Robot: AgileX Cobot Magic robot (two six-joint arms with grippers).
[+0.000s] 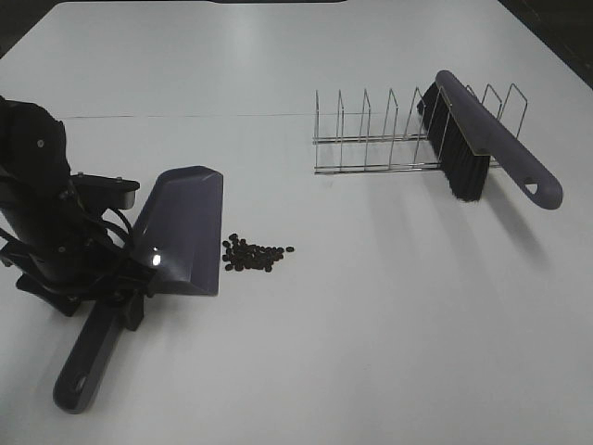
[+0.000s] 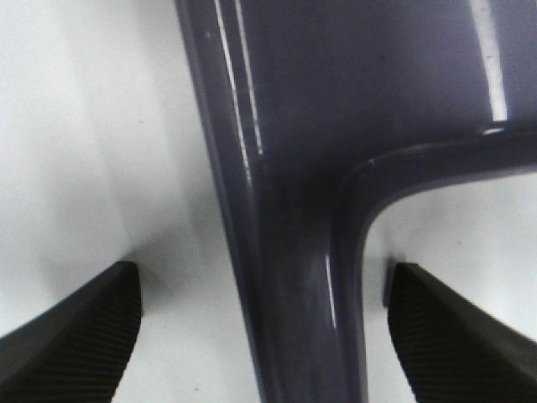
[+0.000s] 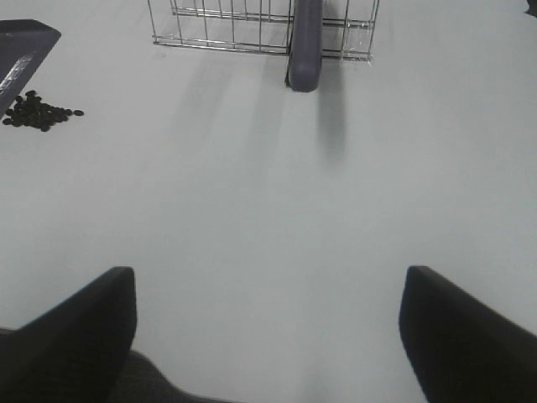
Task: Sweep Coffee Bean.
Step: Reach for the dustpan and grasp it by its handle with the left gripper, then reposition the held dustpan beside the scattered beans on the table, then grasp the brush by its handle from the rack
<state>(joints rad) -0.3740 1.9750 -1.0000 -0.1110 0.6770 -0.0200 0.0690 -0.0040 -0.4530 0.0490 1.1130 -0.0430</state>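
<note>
A purple dustpan (image 1: 181,227) lies flat on the white table at the left, its handle pointing toward the front edge. My left gripper (image 1: 120,292) is down over the handle where it joins the pan. In the left wrist view the gripper (image 2: 264,285) straddles the dustpan's handle (image 2: 294,126), open, with a gap on each side. A small pile of coffee beans (image 1: 253,255) (image 3: 38,112) lies just right of the pan's blade. The purple brush (image 1: 482,139) leans on a wire rack at the back right. My right gripper (image 3: 268,285) is open and holds nothing, well short of the brush handle (image 3: 304,42).
The wire rack (image 1: 371,139) (image 3: 218,25) stands at the back right, with the brush's black bristles hanging over its front rail. A corner of the dustpan (image 3: 21,46) shows in the right wrist view. The right arm is outside the high view.
</note>
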